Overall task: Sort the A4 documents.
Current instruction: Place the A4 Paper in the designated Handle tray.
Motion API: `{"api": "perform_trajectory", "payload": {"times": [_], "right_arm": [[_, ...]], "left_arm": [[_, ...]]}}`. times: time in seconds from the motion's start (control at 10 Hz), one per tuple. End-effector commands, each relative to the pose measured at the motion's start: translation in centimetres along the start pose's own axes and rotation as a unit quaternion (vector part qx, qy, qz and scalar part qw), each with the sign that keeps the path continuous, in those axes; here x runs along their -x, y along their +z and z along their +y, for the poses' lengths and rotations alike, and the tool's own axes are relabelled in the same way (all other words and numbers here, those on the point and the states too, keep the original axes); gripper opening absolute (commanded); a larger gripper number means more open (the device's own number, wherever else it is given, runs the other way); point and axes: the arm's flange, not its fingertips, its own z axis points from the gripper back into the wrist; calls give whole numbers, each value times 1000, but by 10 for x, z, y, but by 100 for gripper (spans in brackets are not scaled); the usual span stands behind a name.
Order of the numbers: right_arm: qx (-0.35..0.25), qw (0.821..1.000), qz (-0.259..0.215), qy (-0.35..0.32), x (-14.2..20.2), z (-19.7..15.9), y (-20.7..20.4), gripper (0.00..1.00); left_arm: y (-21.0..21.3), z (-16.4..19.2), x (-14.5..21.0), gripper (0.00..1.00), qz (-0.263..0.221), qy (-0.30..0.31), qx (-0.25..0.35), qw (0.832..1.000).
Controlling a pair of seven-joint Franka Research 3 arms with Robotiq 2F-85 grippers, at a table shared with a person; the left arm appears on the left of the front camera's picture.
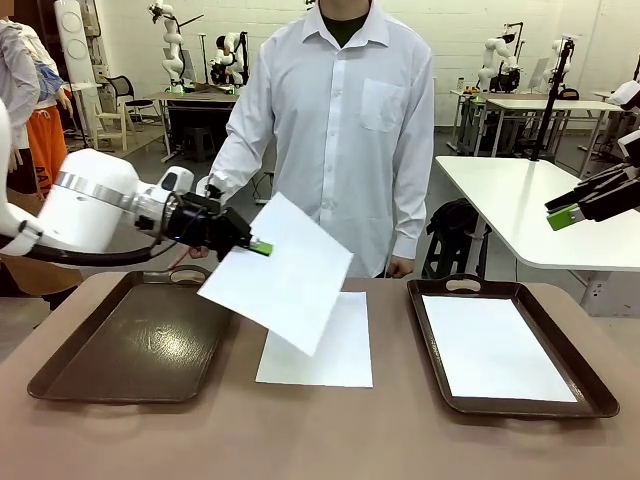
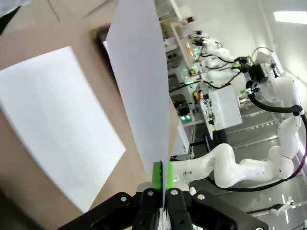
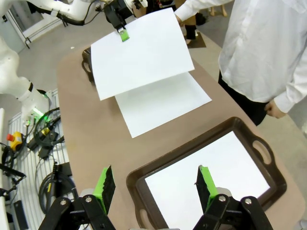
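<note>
Gripping a raised sheet (image 1: 285,275) by its top edge, the left end effector (image 1: 262,247) is clamped fully shut on the paper, green pads pinching it; the raised sheet hangs tilted in the air, above and to the left of the flat sheet (image 1: 335,355), hiding that sheet's far left corner in the front view; the flat sheet lies on the brown surface (image 1: 320,430); left of the flat sheet sits the left tray (image 1: 140,340), dark brown, no paper in it; right of the flat sheet sits the right tray (image 1: 600,395), with a tray sheet (image 1: 495,350) lying flat inside; right end effector (image 1: 565,215) is up off the surface, far right of the flat sheet, jaws spread wide, holding nothing; person (image 1: 340,120) in a white shirt stands behind the flat sheet at the far edge.
</note>
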Motion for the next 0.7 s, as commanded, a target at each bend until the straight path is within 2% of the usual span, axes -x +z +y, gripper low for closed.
{"api": "perform_trajectory", "payload": {"times": [0.0, 0.2, 0.6], "right_arm": [[-1, 1000, 0, 0, 1, 0, -1, 89], [-1, 1000, 0, 0, 1, 0, -1, 89], [-1, 1000, 0, 0, 1, 0, -1, 89]], "left_arm": [[42, 1, 21, 1, -38, 18, -43, 998], [75, 15, 30, 1, -48, 40, -37, 997], [113, 37, 42, 1, -40, 94, -73, 992]]}}
